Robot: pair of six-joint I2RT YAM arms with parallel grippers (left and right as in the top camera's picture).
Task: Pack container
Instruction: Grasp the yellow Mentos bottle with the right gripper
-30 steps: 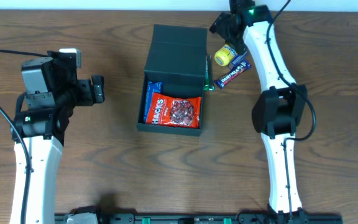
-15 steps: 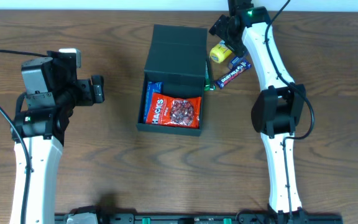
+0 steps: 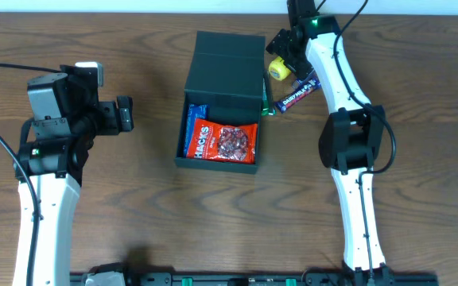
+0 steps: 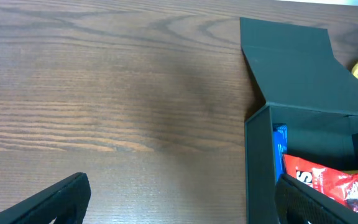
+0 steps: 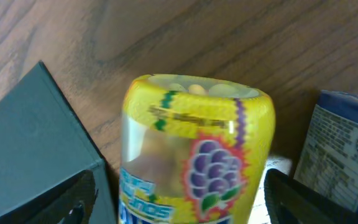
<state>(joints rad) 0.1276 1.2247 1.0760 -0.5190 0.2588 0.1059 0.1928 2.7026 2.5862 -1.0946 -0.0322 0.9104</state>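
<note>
At a yellow candy tub [image 5: 194,124], the right gripper [image 5: 180,196] is held just beside the right edge of the container [image 3: 227,67], jaws open around the tub. The container is seen mid-table, lid flap laid open, a red packet [image 3: 227,143] and a blue packet [image 3: 194,127] inside. The left gripper [image 3: 125,114] is placed well apart to its left, jaws spread and empty.

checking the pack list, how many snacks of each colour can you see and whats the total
red packet, in the container: 1
blue packet, in the container: 1
yellow tub, between the right gripper fingers: 1
purple-blue chocolate bar, outside the container: 1
green packet, beside the container: 1
blue packet, by the right gripper: 1
total: 6 snacks
</note>
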